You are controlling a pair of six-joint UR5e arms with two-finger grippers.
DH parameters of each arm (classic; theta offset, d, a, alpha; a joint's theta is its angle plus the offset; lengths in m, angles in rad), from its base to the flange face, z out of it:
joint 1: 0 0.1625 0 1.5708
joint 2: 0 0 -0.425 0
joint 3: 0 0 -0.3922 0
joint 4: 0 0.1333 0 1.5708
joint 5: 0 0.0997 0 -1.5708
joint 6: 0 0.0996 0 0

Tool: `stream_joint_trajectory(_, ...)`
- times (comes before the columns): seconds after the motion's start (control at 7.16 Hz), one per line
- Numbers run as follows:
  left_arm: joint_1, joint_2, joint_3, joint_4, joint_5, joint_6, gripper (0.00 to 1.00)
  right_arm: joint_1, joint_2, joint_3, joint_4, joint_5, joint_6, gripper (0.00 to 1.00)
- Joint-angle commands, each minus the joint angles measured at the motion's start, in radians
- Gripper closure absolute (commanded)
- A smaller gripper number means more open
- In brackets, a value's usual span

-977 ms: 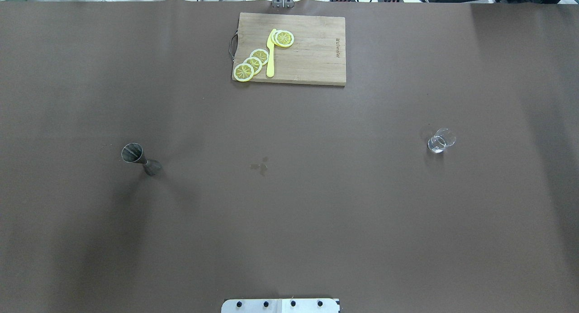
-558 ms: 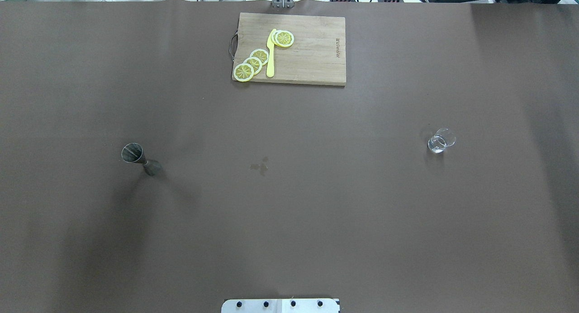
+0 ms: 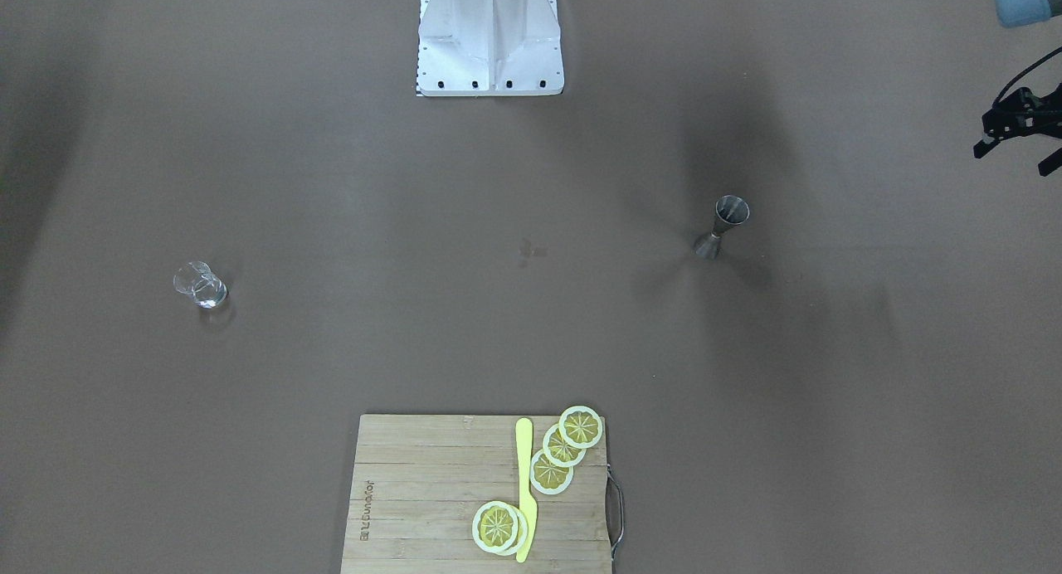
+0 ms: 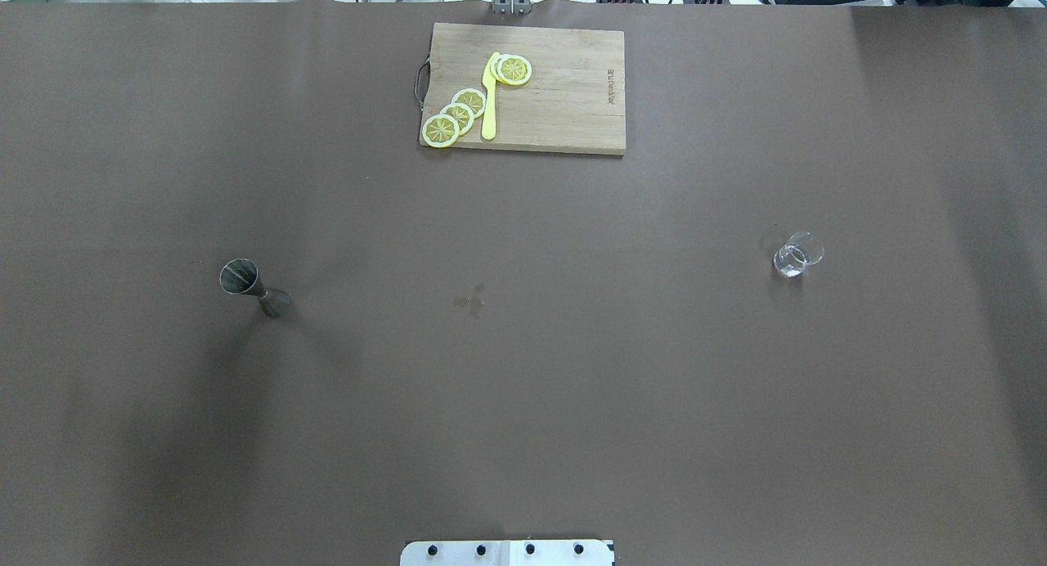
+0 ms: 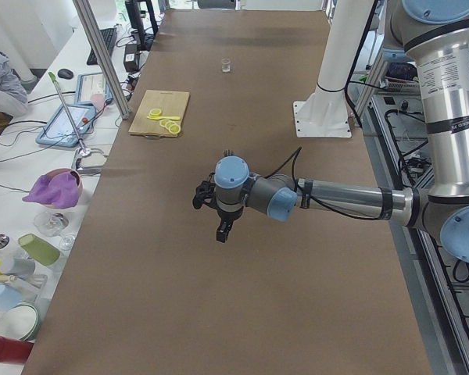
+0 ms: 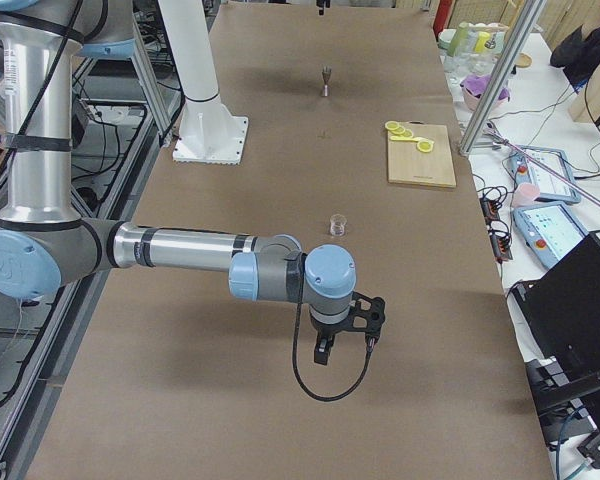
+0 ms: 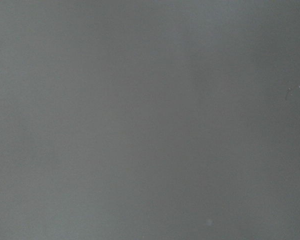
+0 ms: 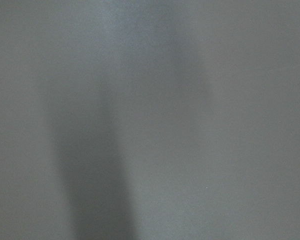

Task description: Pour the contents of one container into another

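Though the light wooden cutting board [image 4: 564,112] has tiny unreadable writing, I can tell that left gripper [image 5: 213,217] jaws stand wide open, but I cannot tell how right gripper [image 6: 348,342] jaws stand.

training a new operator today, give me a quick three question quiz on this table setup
1. True or false: the jigger lies on its side.
2. What lies among the lemon slices on the cutting board? A) yellow knife B) spoon C) straw
3. Fill in: the glass stands on the robot's ____ side of the table.
Key: 1 false, it stands upright. 2 A. 3 right.
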Motion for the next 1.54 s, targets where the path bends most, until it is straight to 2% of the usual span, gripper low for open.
stream_joint_trajectory(0.0, 0.104, 0.020, -0.007, -0.193, 0.000, -0.002, 0.02, 0.000, -0.007, 0.048, -0.001, -0.020, -0.001, 0.00)
stream_joint_trajectory(0.14, 0.145, 0.078, -0.003, -0.392, 0.003, -0.004, 0.02, -0.001, -0.004, 0.050, -0.003, -0.014, 0.002, 0.00)
stream_joint_trajectory(0.28, 0.205, 0.098, -0.003, -0.506, 0.059, -0.004, 0.02, -0.001, 0.001, 0.051, -0.003, 0.011, 0.013, 0.00)
stream_joint_trajectory(0.56, 0.241, 0.101, 0.003, -0.657, 0.056, -0.040, 0.02, -0.026, 0.019, 0.058, -0.003, 0.024, -0.006, 0.00)
stream_joint_trajectory(0.84, 0.297, 0.103, 0.019, -0.816, 0.081, -0.213, 0.02, -0.062, 0.044, 0.077, -0.003, 0.015, 0.007, 0.00)
stream_joint_trajectory(0.98, 0.409, 0.130, 0.011, -0.858, 0.255, -0.219, 0.02, -0.094, 0.067, 0.102, 0.004, 0.022, -0.012, 0.00)
stream_joint_trajectory(1.12, 0.552, 0.163, 0.005, -0.972, 0.448, -0.284, 0.02, -0.143, 0.084, 0.145, 0.064, 0.007, -0.041, 0.00)
stream_joint_trajectory(1.26, 0.636, 0.172, -0.001, -1.018, 0.532, -0.442, 0.02, -0.249, 0.096, 0.212, 0.068, 0.012, -0.029, 0.00)
stream_joint_trajectory(1.4, 0.708, 0.175, -0.003, -1.079, 0.665, -0.502, 0.02, -0.320, 0.152, 0.225, 0.079, 0.010, -0.024, 0.00)
